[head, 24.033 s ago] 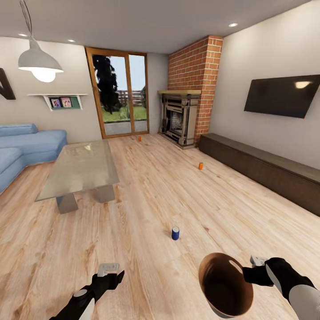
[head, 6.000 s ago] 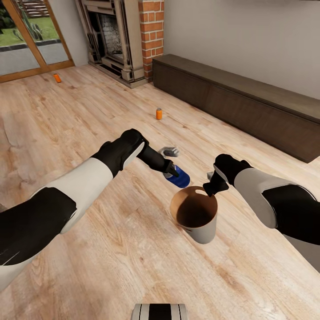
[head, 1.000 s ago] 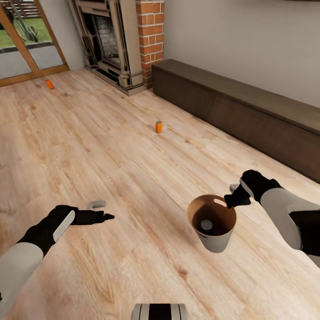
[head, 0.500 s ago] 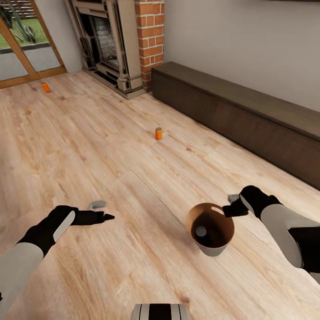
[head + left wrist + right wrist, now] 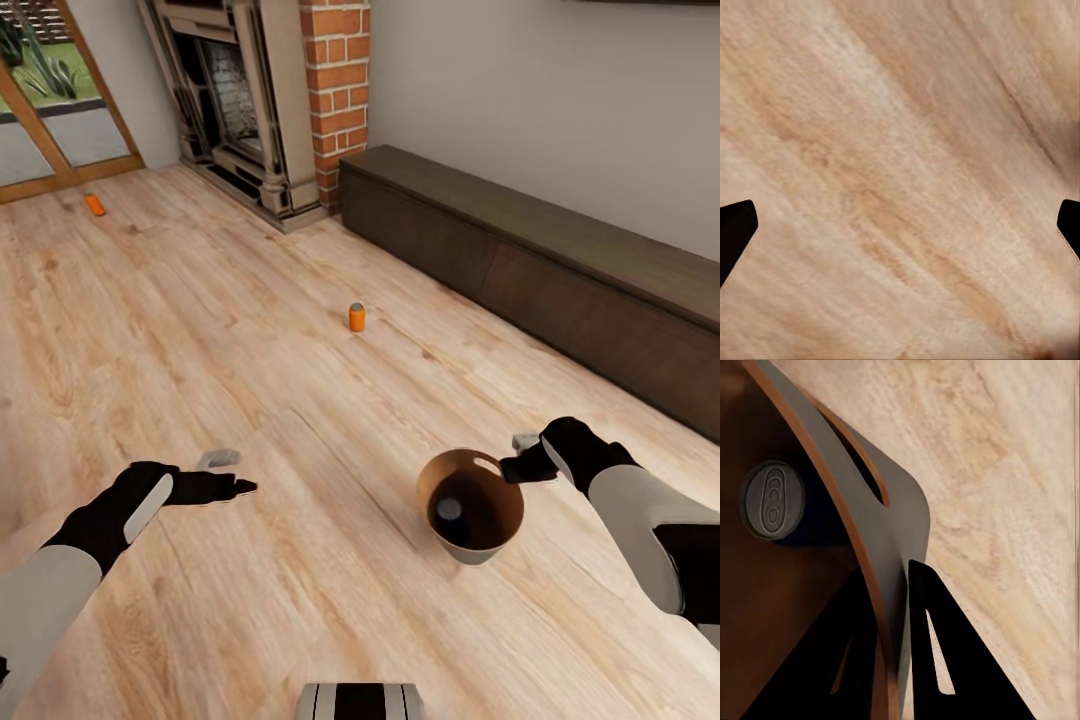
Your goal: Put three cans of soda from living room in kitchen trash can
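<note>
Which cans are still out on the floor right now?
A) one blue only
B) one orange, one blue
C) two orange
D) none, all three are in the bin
C: two orange cans stand on the floor, the near orange can mid-room and the far orange can by the glass door, while the blue can sits inside the bin that the right gripper holds by its rim.

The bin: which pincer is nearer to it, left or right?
Right. The right pincer is clamped on the rim of the bin beside its slot handle. The left pincer hangs open over bare floor, well apart from it.
</note>
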### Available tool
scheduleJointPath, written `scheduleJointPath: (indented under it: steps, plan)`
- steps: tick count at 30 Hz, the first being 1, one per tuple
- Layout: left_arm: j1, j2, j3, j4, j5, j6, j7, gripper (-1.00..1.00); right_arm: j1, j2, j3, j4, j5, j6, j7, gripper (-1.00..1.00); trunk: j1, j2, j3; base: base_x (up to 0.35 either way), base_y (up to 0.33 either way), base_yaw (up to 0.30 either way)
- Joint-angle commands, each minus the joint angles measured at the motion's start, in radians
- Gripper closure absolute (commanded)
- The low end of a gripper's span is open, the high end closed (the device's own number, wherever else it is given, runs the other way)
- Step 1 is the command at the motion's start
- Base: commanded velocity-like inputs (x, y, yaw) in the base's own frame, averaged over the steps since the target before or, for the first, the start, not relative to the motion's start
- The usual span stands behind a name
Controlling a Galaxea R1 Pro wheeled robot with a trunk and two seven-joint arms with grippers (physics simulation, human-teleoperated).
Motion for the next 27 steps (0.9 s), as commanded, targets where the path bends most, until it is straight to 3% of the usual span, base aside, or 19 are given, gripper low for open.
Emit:
scheduleJointPath:
  steps: [1, 3, 9, 15, 22, 27]
  plan:
    - [0.0, 0.0, 0.0, 0.0, 0.0, 0.0, 0.0, -1.0, 0.0, 0.0, -0.004, -0.001, -0.013, 0.007, 0.005, 1.0, 0.0, 0.0, 0.0, 0.328, -0.014, 0.0]
    - [0.0, -0.005, 0.0, 0.0, 0.0, 0.0, 0.001, -1.0, -0.001, 0.0, -0.004, -0.004, -0.012, 0.034, 0.005, 1.0, 0.0, 0.0, 0.0, 0.328, -0.038, 0.0]
    - [0.018, -0.029, -0.002, -0.003, 0.012, -0.034, -0.021, -1.0, 0.037, 0.034, -0.01, 0.014, 0.023, -0.02, 0.0, 1.0, 0.0, 0.0, 0.0, 0.007, -0.004, 0.0]
    - [0.018, -0.029, -0.002, -0.003, 0.012, -0.063, -0.021, -1.0, 0.074, 0.035, -0.022, 0.014, 0.046, -0.069, 0.0, 1.0, 0.0, 0.0, 0.0, 0.006, -0.004, 0.0]
    - [0.018, -0.029, -0.002, -0.003, 0.012, -0.063, -0.021, -1.0, 0.101, 0.035, -0.028, 0.014, 0.084, -0.069, 0.0, 1.0, 0.0, 0.0, 0.0, 0.006, -0.004, 0.0]
    - [0.02, -0.058, 0.0, -0.003, -0.004, -0.09, 0.002, -1.0, 0.13, 0.033, -0.037, -0.015, 0.112, -0.058, 0.011, 1.0, -0.019, 0.035, 0.016, 0.001, 0.0, 0.0]
